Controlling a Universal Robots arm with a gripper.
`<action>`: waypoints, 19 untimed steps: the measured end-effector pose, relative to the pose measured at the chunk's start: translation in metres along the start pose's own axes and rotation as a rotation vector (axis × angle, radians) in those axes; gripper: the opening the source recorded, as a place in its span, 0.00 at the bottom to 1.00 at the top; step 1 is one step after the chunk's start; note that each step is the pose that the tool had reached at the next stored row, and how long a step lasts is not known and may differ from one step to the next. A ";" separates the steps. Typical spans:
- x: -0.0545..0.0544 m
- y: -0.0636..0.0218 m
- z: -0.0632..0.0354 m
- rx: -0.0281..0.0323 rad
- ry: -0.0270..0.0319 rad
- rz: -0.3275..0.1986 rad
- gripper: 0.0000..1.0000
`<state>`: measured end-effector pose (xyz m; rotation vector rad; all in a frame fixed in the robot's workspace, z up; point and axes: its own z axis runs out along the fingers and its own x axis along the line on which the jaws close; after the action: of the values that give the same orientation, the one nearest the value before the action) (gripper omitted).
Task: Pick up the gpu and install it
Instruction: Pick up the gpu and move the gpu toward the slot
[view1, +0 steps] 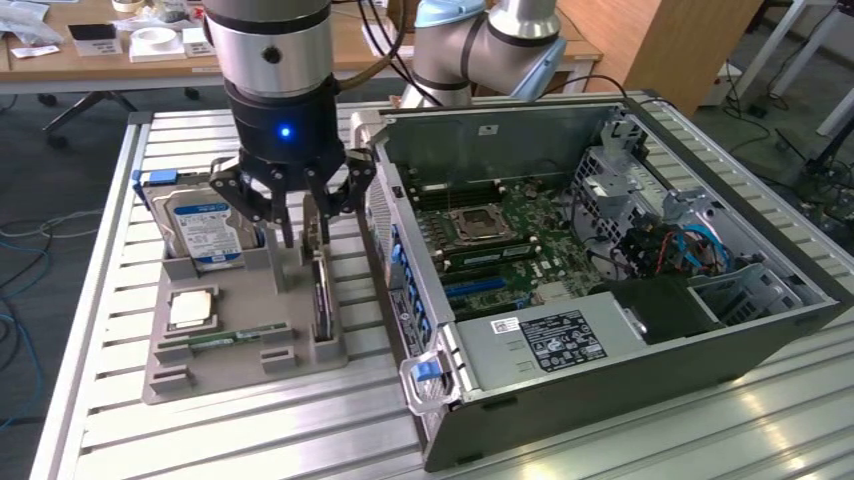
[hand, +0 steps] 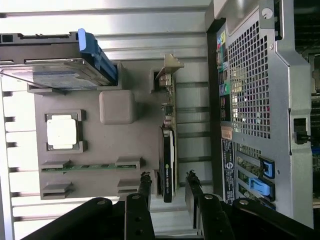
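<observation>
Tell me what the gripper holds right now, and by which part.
Nothing is held. The open gripper is above the gpu, which stands on edge in the grey tray, with a gap showing on each side of the card.

Slatted metal table (view1: 200, 440) bearing a grey holder tray (view1: 230, 378). In the tray: a hard drive (view1: 200, 232) with a blue-white label, standing upright in its slot; a silvery processor (view1: 191, 308) in a square recess; a green memory stick (view1: 238, 335) on edge. Beside the tray, an open computer case (view1: 641, 380) exposing its motherboard (view1: 494, 240).
</observation>
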<state>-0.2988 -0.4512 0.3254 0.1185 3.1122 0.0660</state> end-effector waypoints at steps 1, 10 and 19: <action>0.000 -0.0001 0.0020 0.0000 0.0000 0.000 0.42; 0.000 -0.0007 0.0147 0.0000 0.0000 0.000 0.42; 0.000 -0.0008 0.0189 0.0000 -0.0001 0.000 0.42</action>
<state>-0.2988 -0.4512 0.3065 0.1185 3.1121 0.0660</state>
